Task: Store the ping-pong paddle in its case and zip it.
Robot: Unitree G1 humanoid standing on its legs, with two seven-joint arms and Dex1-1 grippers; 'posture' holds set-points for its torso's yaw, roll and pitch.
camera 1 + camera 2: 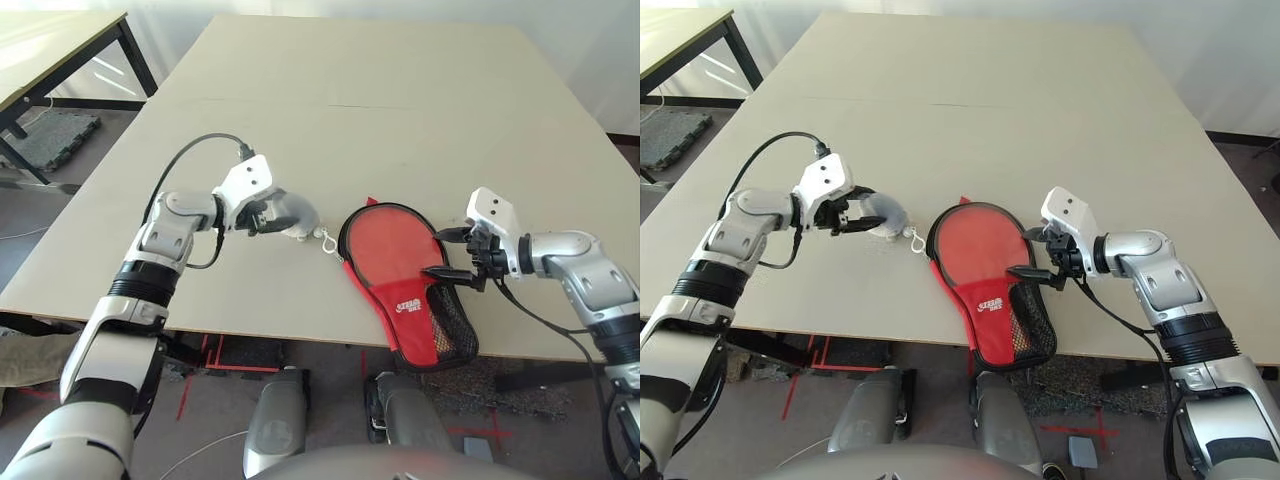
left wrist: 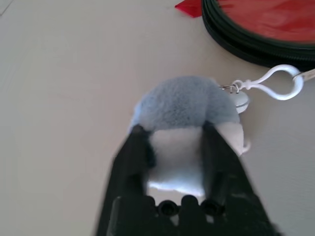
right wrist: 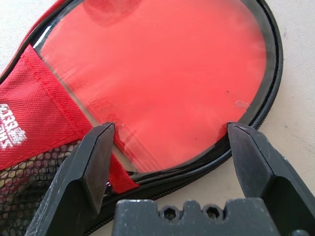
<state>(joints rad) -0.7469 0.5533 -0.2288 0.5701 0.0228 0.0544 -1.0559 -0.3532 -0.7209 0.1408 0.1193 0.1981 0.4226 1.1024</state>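
The case [image 1: 405, 285] lies on the table [image 1: 330, 110] with the ping-pong paddle [image 3: 162, 73] inside. The left tool [image 2: 173, 147] is closing on the plush zipper charm [image 2: 179, 105]; the right tool [image 3: 170, 132], fingers apart, hovers at the case edge. Zipping is underway; next, pull the charm along the rim.

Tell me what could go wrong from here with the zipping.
1. The left pincer is closing on only the soft plush charm; pulling may stretch it or its white clip rather than move the zipper.
2. The right pincer is open at the case rim, not clamping it, so the case may slide along the table.
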